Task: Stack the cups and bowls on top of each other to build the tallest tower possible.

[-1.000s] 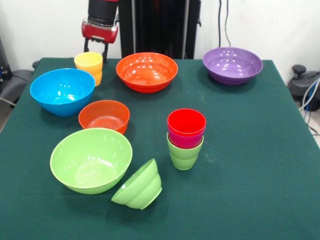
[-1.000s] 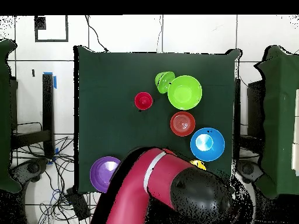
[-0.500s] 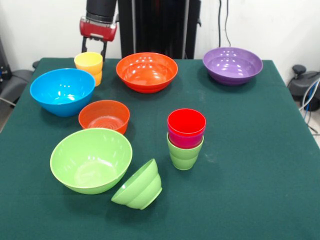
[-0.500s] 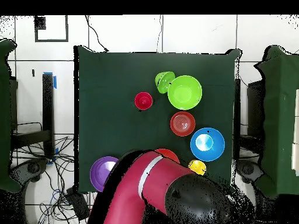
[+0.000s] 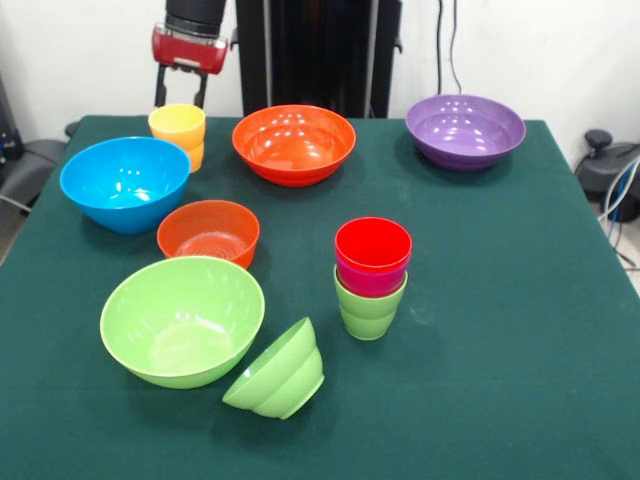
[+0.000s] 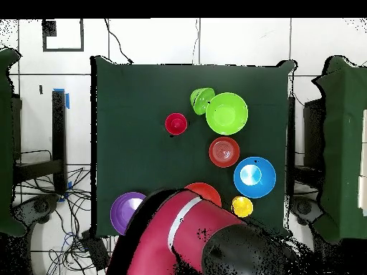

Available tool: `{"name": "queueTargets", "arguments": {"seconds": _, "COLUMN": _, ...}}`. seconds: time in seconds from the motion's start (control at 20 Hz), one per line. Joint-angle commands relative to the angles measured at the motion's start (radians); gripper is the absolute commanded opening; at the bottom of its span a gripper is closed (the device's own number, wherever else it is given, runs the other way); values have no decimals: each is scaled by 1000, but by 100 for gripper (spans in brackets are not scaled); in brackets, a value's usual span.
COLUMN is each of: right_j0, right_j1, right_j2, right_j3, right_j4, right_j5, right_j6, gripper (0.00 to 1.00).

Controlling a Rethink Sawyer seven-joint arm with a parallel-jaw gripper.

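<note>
Two light-green bowls are sitting nearest the camera on the green table [image 5: 520, 400]: the small ribbed light-green bowl [image 5: 276, 371] is lying tipped on its side, touching the large light-green bowl [image 5: 182, 319] at its 5 o'clock. Toward 3 o'clock of these, the red cup [image 5: 373, 246] is nesting in the pink cup [image 5: 370, 281], which is nesting in the light-green cup [image 5: 368, 311], forming a short upright stack near the table's middle. Just beyond the large green bowl, the small orange-red ribbed bowl [image 5: 208, 232] is standing upright, with the large blue bowl [image 5: 125, 183] near it at 10 o'clock. Farther back, the large orange bowl [image 5: 294, 143] and the large purple bowl [image 5: 465, 130] are resting well apart along the far edge. At the far corner, the yellow cup [image 5: 178, 134] is standing just behind the blue bowl, and the gripper [image 5: 180, 92] is hanging behind it, its two dark fingers [image 5: 160, 91] spread apart and holding nothing.
</note>
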Motion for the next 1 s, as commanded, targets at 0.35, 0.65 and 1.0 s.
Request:
{"name": "queueTargets", "arguments": {"seconds": 0.35, "right_j0": 4, "right_j1": -190, "right_j2": 229, "right_j3": -37, "right_j4": -150, "right_j5": 306, "right_j6": 134, "gripper": 100}}
{"name": "queueTargets", "arguments": {"seconds": 0.65, "right_j0": -14, "right_j1": -249, "right_j2": 285, "right_j3": -12, "right_j4": -145, "right_j5": 370, "right_j6": 120, "gripper": 100}}
{"name": "queueTargets", "arguments": {"seconds": 1.0, "right_j0": -3, "right_j1": -305, "right_j2": 324, "right_j3": 23, "right_j4": -114, "right_j5": 431, "right_j6": 97, "gripper": 100}}
